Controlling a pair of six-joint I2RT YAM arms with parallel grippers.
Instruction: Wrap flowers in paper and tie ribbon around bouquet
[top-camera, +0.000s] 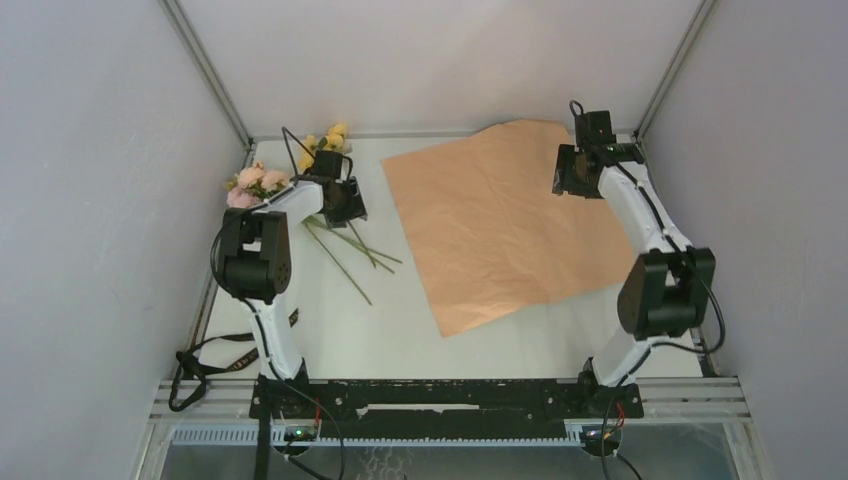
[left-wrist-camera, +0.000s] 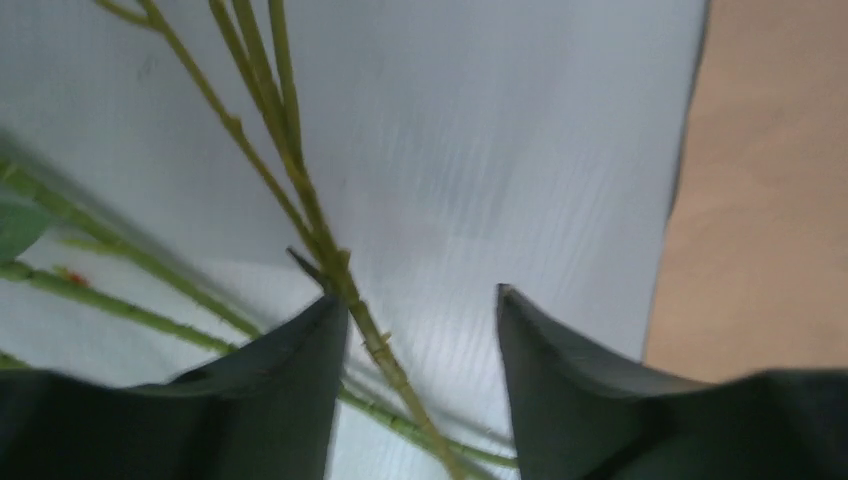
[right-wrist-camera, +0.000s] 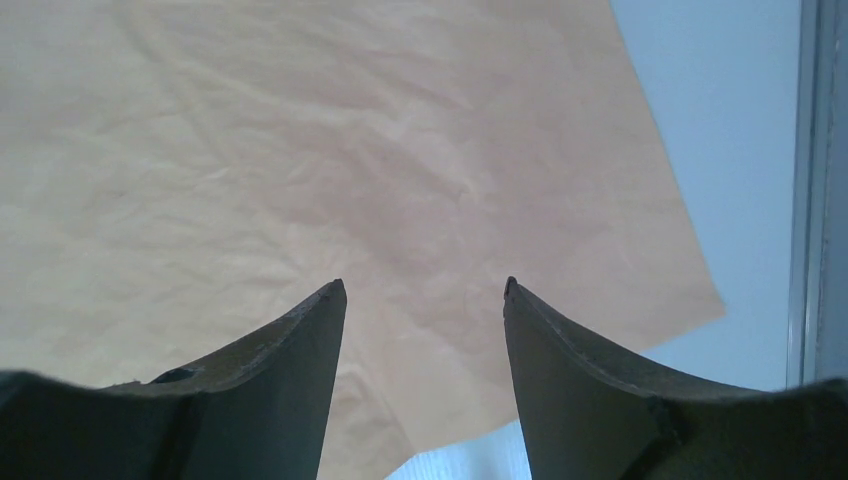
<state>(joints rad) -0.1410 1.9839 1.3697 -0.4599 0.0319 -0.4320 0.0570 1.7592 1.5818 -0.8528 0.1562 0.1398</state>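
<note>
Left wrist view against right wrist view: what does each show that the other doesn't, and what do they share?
Left wrist only: the flowers' long thin green stalks lying on the table, one crossing the gap of the open left gripper.

Right wrist only: the open right gripper above the sheet's right corner, and a grey metal frame rail.

Both: the large tan-orange kraft paper sheet, only its edge in the left wrist view, and the white table.

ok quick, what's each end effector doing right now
left end effector: open, above the flower stems, gripping nothing
right end effector: open, above the paper, holding nothing
</note>
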